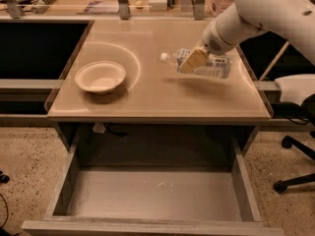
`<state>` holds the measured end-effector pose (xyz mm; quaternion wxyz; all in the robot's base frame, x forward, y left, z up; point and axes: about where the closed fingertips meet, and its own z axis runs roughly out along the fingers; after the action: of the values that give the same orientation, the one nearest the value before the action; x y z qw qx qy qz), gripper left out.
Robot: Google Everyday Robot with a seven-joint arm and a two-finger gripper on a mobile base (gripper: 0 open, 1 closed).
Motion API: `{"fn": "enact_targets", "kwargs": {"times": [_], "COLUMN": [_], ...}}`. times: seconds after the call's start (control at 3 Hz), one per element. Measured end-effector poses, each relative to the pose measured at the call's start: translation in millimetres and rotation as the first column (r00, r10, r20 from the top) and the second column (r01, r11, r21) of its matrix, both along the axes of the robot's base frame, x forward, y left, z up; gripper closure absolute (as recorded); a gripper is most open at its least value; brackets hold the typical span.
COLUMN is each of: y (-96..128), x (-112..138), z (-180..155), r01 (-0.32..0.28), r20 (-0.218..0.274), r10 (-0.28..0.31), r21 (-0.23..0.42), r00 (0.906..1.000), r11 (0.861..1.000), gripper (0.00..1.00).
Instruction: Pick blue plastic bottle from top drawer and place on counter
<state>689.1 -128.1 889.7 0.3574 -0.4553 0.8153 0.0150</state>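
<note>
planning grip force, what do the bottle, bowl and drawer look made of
The bottle, held sideways in the claw over the counter, right side: clear plastic, see-through, white cap. The bowl: matte off-white, probably paper or foam. The drawer: dull grey, likely painted metal, scuffed floor.

Arm (266,9): glossy white, fat rounded shell segments; small dark round recesses on upper casing. Wrist narrows to greyish speckled end cap. Tool (193,61): flat tan finger, 2 o'clock, over worktop (147,97).
</note>
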Motion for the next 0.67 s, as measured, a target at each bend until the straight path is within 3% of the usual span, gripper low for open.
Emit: {"fn": "enact_targets", "kwargs": {"times": [0.33,0.67], "y": [18.2,17.5], "x": [37.4,39.2], "z": [-20.0,-3.4], "r01": [-0.023,-0.029], "r20": [-0.118,-0.133], "r10": [0.018,0.022], "r21": [-0.044,-0.052], "r00": [0.9928,0.9909], "r11": [0.999,0.998], "gripper": [1.00,0.81]}}
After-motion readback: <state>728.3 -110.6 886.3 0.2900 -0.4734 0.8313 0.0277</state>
